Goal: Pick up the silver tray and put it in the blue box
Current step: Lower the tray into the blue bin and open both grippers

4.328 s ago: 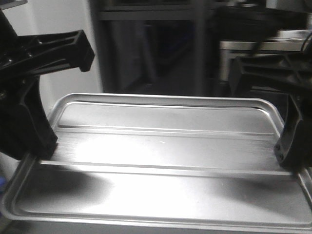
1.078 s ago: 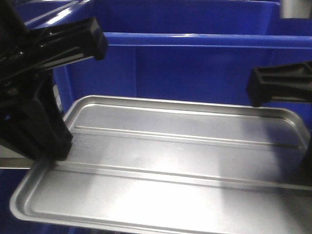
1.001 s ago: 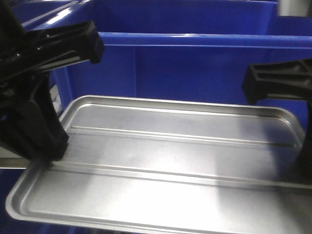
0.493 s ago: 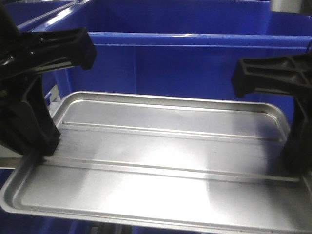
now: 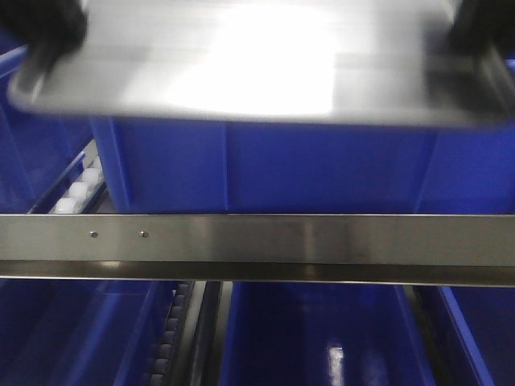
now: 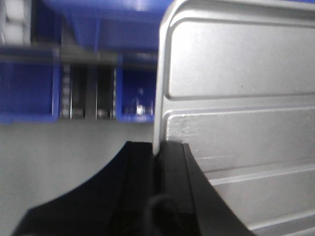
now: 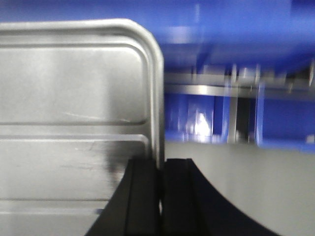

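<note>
Silver tray (image 5: 257, 72) higher, above blue box (image 5: 322, 169)

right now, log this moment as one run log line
phase: carry | left hand: shut on silver tray | right hand: shut on silver tray | tray: aloft, covering blue box top edge | released: no

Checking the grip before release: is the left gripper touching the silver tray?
Touching. The left wrist view shows the rim of the silver tray pinched between the two fingers of the left gripper.
</note>
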`<state>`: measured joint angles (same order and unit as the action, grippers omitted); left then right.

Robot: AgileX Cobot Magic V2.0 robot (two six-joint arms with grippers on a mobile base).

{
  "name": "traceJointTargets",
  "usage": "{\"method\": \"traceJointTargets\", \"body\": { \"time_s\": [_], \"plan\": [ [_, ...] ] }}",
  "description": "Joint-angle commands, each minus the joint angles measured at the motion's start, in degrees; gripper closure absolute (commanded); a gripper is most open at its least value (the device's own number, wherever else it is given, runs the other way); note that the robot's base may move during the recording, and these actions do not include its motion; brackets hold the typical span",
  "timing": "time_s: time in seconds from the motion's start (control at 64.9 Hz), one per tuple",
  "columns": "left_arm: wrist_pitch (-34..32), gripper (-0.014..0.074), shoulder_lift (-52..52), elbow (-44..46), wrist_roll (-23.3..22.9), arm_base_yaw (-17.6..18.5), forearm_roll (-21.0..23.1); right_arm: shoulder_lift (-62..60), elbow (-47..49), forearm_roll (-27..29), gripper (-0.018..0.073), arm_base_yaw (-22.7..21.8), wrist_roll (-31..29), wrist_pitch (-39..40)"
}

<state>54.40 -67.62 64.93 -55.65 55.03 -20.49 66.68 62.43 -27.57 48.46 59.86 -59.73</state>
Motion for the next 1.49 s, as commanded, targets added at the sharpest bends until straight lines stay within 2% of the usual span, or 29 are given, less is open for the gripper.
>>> {"method": "traceJointTargets", "body": {
  "time_s": [0.0,0.169,0.262,0.554,0.678,0.816,1.063,1.124,1.263,1.34,1.479],
  "plan": [
    [-3.3,0.07,-0.3,4.6,0.2,-1.2,-4.9,-1.6,4.4,-6.7,0.0496,-0.5,-1.0,1.7],
    [-7.3,0.07,-5.1,10.7,5.8,-4.9,-5.0,-0.3,8.0,-14.4,0.0496,-0.5,-1.0,3.7],
    [-10.4,0.0701,-8.0,13.9,7.5,-7.2,-5.0,1.8,9.9,-16.7,0.0496,-2.3,-1.0,5.2],
    [-24.0,0.07,-18.2,20.5,8.0,-15.6,-5.4,10.5,13.2,-17.4,0.0496,-16.5,-1.0,23.6],
    [-29.2,0.07,-21.5,21.0,8.0,-18.4,-8.1,14.3,13.2,-17.4,0.0496,-21.7,-1.0,30.4],
    [-33.4,0.07,-25.1,21.0,8.0,-20.8,-8.2,18.1,13.2,-17.4,0.0496,-24.6,-1.0,34.5],
    [-34.9,0.0689,-28.2,21.0,8.0,-21.7,-10.0,21.3,13.2,-17.4,0.0494,-25.6,-1.0,33.7],
    [-34.8,0.0635,-28.2,21.0,8.0,-21.7,-10.1,21.3,13.2,-17.5,0.0449,-25.6,-1.0,34.0],
    [-34.4,0.0453,-28.2,21.0,7.9,-22.7,-10.1,21.3,13.2,-17.6,0.0233,-25.7,-1.0,33.1],
    [-33.4,0.0416,-28.2,21.0,7.9,-23.0,-10.3,21.3,13.2,-18.2,0.0157,-26.2,-1.0,32.4],
    [-34.1,0.0417,-28.2,21.0,7.9,-23.4,-10.2,21.3,13.3,-18.3,0.0155,-27.2,-1.0,32.3]
  ]
}}
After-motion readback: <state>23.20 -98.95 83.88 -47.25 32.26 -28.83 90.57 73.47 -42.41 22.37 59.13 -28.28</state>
